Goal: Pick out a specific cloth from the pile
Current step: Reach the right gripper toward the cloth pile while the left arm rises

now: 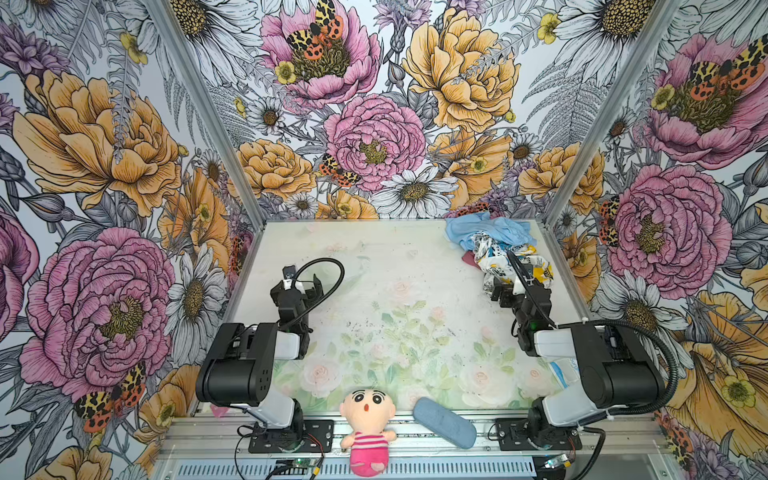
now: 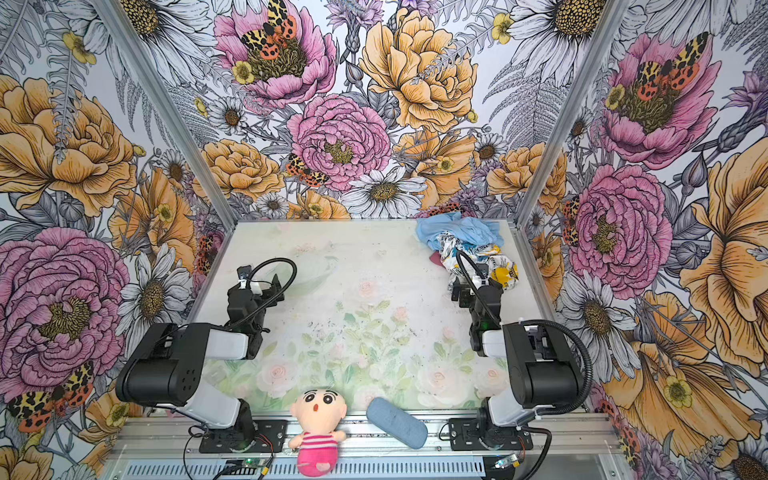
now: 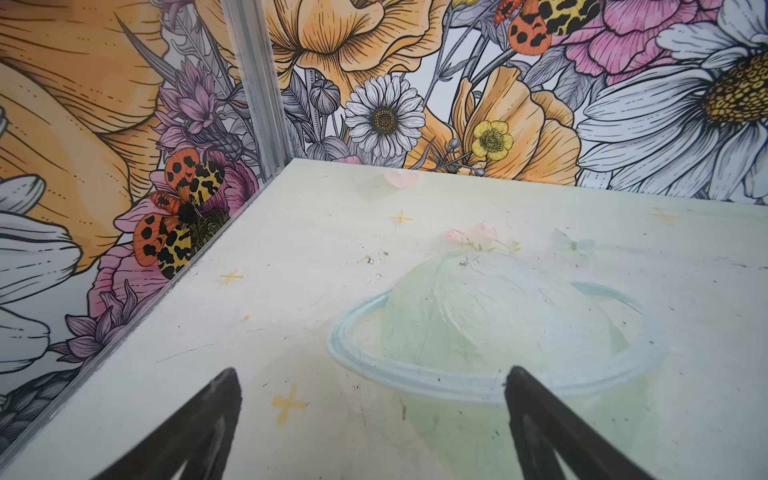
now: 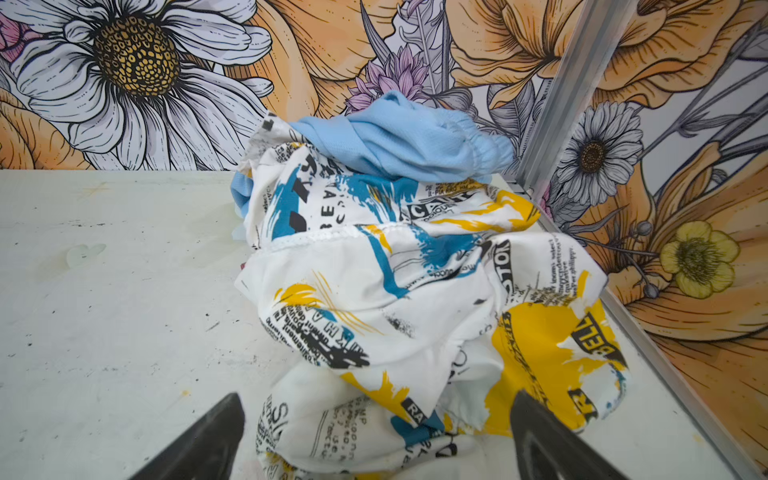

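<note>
- Lettering first: the white soft cloth with yellow, blue and black print [image 4: 374,291] carries bold black capitals. The bits "STO" and "BEL" can be made out in the right wrist view. The fine newsprint-style lines around them are too small and crumpled to read.
- Pile [image 1: 498,245] of crumpled soft cloths sits in the far right corner of the bench [image 1: 395,257], a pale painted top with faded roses. It is pressed up against the flowered walls.
- Light blue soft cloth [image 4: 407,141] lies over the top and back of the heap, and the printed one spills forward beneath it.
- Dusty rose-red cloth [image 1: 469,259], thin and plain, shows only as a small sliver at the heap's left foot in both top views. It is tucked under the printed cloth, and most of it is buried.
- Right pincer [image 4: 376,415] is at the near edge of the heap, jaws spread wide. A low fold of the printed cloth lies between the fingers, and nothing is gripped.
- Left pincer [image 3: 374,390] hangs over bare bench on the left side, jaws likewise wide apart and empty, pointing at a painted ringed planet.
- Plush doll [image 1: 368,419] with a round face and a pink striped top lies at the near edge. A blue-grey oblong pad [image 1: 444,422] lies just beside it on the right.
</note>
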